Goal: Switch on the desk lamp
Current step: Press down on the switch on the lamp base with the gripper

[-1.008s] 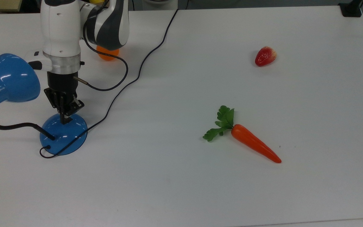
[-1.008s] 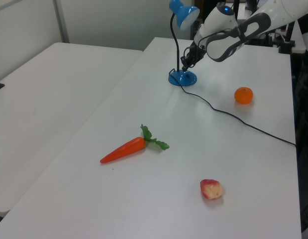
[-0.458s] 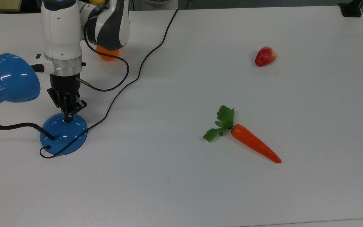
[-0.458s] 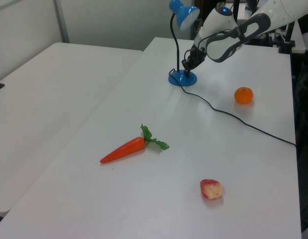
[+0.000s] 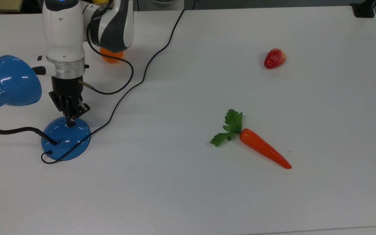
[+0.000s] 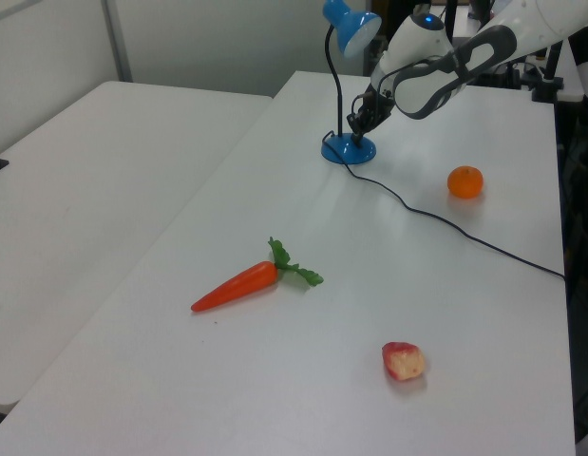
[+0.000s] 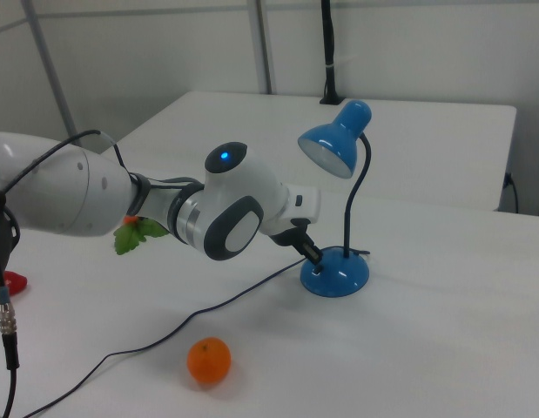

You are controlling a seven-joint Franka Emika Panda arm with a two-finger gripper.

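Note:
The desk lamp stands at the top view's left: a glossy blue shade (image 5: pixel 7 83), a black bent neck (image 5: pixel 8 130) and a round blue base (image 5: pixel 65 138) with a thin black cord (image 5: pixel 148 63) running off across the table. My gripper (image 5: pixel 70 124) points down with its fingers shut together, the tips touching the top of the base. In the right view the gripper (image 7: pixel 316 258) meets the base (image 7: pixel 337 277) from the right view's left, under the shade (image 7: pixel 332 142). In the left view the gripper (image 6: pixel 354 132) sits on the base (image 6: pixel 349 149).
An orange (image 5: pixel 109 57) lies behind my arm, also the orange (image 7: pixel 208 360) near the right view's front. A carrot (image 5: pixel 259 147) with green leaves lies mid-table and a strawberry (image 5: pixel 274 58) sits at the top view's far right. The arm's own cable (image 5: pixel 116 81) loops beside the wrist.
My gripper shifted slightly to the top view's right and settled with its tips on the lamp base; since half a second ago nothing has moved.

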